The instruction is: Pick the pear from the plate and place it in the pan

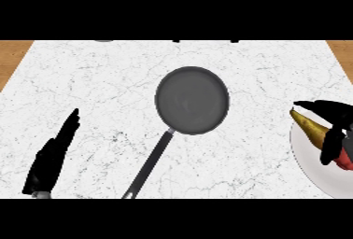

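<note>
A dark grey pan (192,99) lies in the middle of the white marble counter, its long handle (150,164) pointing to the lower left. At the right edge a white plate (310,163) holds the yellow-brown and red pear (312,129), with its narrow end pointing up and left. My right hand (335,126) is over the pear, fingers and thumb open and not yet closed round it, hiding much of it. Low at the left, my left hand (52,156) rests with straight fingers pointing up, well away from the pan.
Wooden floor shows past the counter's corners at upper left (14,56) and upper right (341,49). Bare marble lies between the pan and the plate.
</note>
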`<action>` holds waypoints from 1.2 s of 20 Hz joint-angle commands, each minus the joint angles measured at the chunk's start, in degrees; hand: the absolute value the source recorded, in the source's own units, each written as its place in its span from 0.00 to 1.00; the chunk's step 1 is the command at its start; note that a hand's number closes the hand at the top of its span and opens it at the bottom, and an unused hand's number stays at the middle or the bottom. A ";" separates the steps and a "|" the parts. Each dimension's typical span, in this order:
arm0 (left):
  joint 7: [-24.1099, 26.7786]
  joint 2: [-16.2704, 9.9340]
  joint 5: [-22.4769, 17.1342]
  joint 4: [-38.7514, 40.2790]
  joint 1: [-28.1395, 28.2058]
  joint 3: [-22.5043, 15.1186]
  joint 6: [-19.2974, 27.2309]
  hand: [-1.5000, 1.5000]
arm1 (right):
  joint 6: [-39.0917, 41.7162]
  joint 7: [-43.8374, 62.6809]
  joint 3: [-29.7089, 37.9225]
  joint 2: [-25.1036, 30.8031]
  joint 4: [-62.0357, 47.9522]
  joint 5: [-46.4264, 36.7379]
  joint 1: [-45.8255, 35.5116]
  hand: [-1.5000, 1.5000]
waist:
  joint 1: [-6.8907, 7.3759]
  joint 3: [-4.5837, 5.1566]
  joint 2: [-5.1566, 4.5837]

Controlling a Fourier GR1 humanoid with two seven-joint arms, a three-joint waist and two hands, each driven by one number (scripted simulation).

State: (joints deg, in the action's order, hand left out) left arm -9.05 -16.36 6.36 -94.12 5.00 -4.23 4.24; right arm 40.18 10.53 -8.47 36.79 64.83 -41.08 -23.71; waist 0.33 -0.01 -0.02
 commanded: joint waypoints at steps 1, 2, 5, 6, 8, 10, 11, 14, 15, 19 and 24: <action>0.35 0.47 0.81 1.27 -0.85 2.22 -1.63 0.50 | 1.15 -1.44 1.63 -0.71 1.23 -2.64 1.44 0.00 | -0.18 0.01 0.03; 2.71 3.44 3.09 3.27 -0.25 -0.56 0.84 0.50 | -0.99 -3.03 2.32 -0.29 -2.14 -3.25 0.45 0.00 | -0.12 0.01 -0.01; 4.37 -0.01 -0.19 4.00 -0.68 4.70 -3.13 0.50 | -3.18 -5.61 2.05 -1.32 -6.49 -5.95 -0.68 0.00 | 0.02 0.01 -0.04; 4.54 2.41 2.26 2.72 1.46 1.61 -2.00 0.50 | -3.47 -1.95 1.64 -4.25 -2.37 -6.53 1.27 0.00 | -0.10 0.01 0.02; 1.90 3.32 2.79 2.05 0.71 1.81 -1.67 0.50 | -4.32 -3.33 3.26 -4.36 -5.34 -7.24 0.62 0.00 | -0.09 0.01 0.02; -1.84 1.56 1.38 -0.93 -1.25 3.71 -3.64 0.50 | -4.39 -5.75 2.06 -4.65 -8.95 -9.00 -0.76 0.00 | 0.02 -0.01 -0.01; 0.56 0.06 -0.40 1.84 -2.07 6.22 -5.28 0.50 | -6.64 -8.98 3.01 -2.40 -9.54 -9.27 0.17 0.00 | -0.04 0.00 -0.03; 3.02 3.82 3.53 3.19 -0.32 3.13 -1.96 0.50 | -8.25 -12.08 5.12 -4.05 -14.70 -8.54 -3.72 1.00 | 0.19 -0.01 -0.10; 2.69 2.08 2.05 0.71 1.37 4.08 -4.02 0.50 | -11.43 -10.84 4.08 -8.07 -16.70 -9.38 -3.18 1.00 | 0.42 -0.03 -0.11; 3.63 3.15 2.53 6.38 -2.84 5.41 -3.90 0.50 | -8.46 -11.01 6.17 -8.06 -16.55 -8.32 -3.27 1.00 | -0.02 0.01 -0.08; 2.64 5.08 4.22 3.71 -0.48 4.07 -2.56 0.50 | -6.76 -2.97 9.92 -11.20 -8.69 -5.20 1.23 1.00 | -0.76 0.05 0.18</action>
State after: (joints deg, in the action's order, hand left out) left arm -7.46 -12.57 9.99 -92.46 4.79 -0.27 0.84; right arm 33.71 0.94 -1.04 29.56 51.66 -48.26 -25.56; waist 0.14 0.13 0.11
